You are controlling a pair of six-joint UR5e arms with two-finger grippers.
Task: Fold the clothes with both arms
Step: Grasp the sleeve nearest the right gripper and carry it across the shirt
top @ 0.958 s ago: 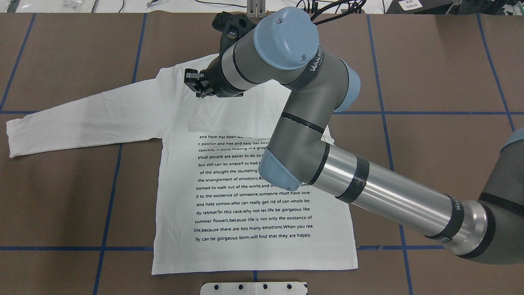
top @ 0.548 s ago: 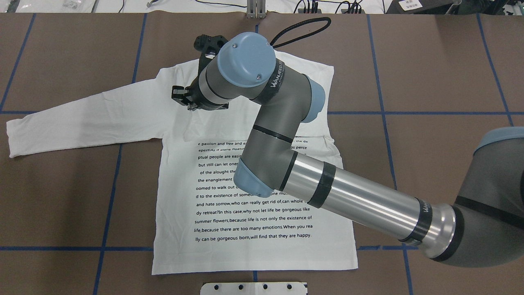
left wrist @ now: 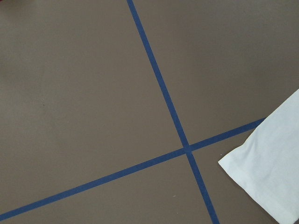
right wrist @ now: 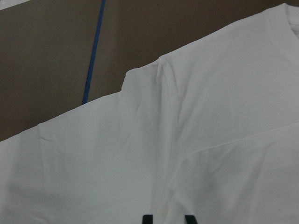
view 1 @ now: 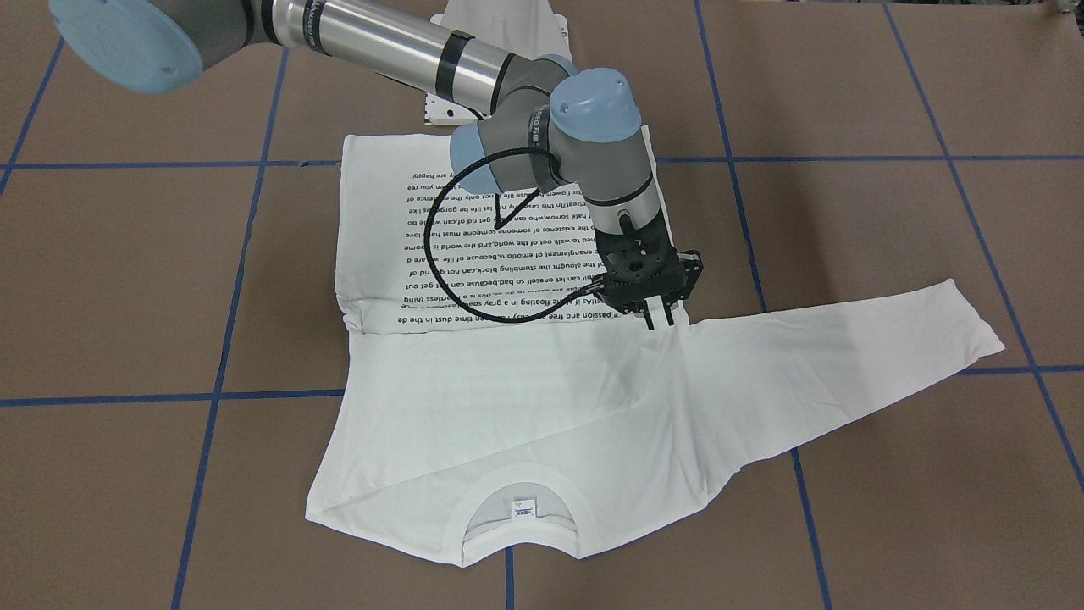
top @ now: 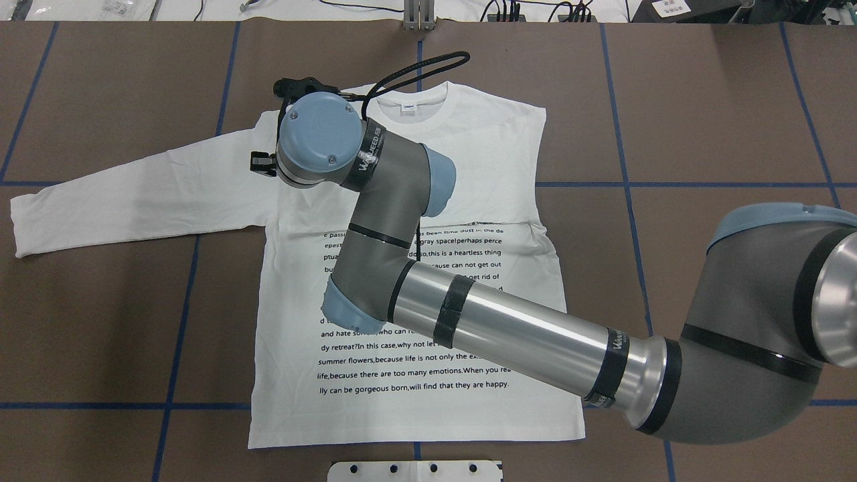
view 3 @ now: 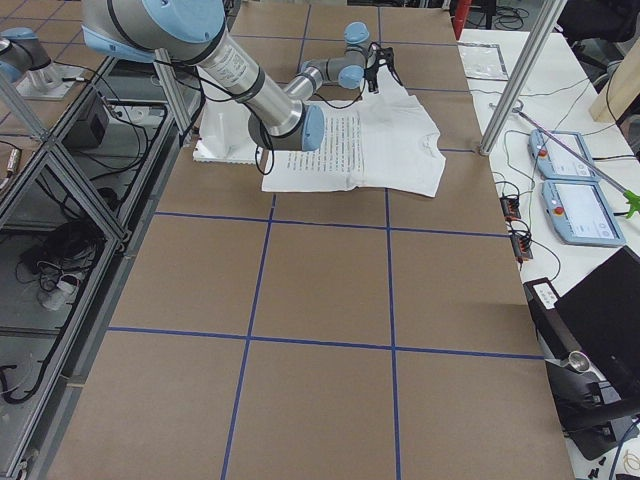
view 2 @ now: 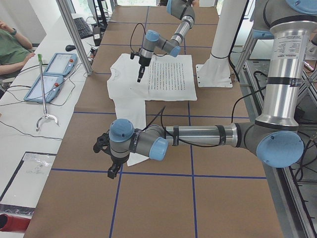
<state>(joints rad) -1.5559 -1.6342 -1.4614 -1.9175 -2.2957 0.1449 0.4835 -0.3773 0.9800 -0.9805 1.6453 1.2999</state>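
The white long-sleeved T-shirt (top: 402, 415) lies flat with its black text (top: 415, 371) face up and its collar label (top: 406, 106) at the far side. One sleeve (top: 134, 194) stretches out to the view's left. The other side is folded in over the chest (top: 509, 167). My right arm (top: 509, 328) reaches across the shirt. My right gripper (view 1: 660, 320) points down just above the armpit of the stretched sleeve, narrowly open and empty; its fingertips (right wrist: 147, 218) show over bare cloth. My left gripper (view 2: 113, 171) hangs near the sleeve's cuff (left wrist: 271, 163); I cannot tell whether it is open.
The white pedestal base (top: 415, 470) stands at the near table edge below the shirt's hem. Blue tape lines (top: 174, 335) cross the brown table. A side bench with tablets (view 2: 49, 74) and a seated person (view 2: 10, 44) lies beyond the far edge.
My right arm has come down and a little left toward the stretched sleeve's shoulder, and its wrist has turned a little. The chest cloth has come down over the top line of text; the rest of the shirt has not moved.
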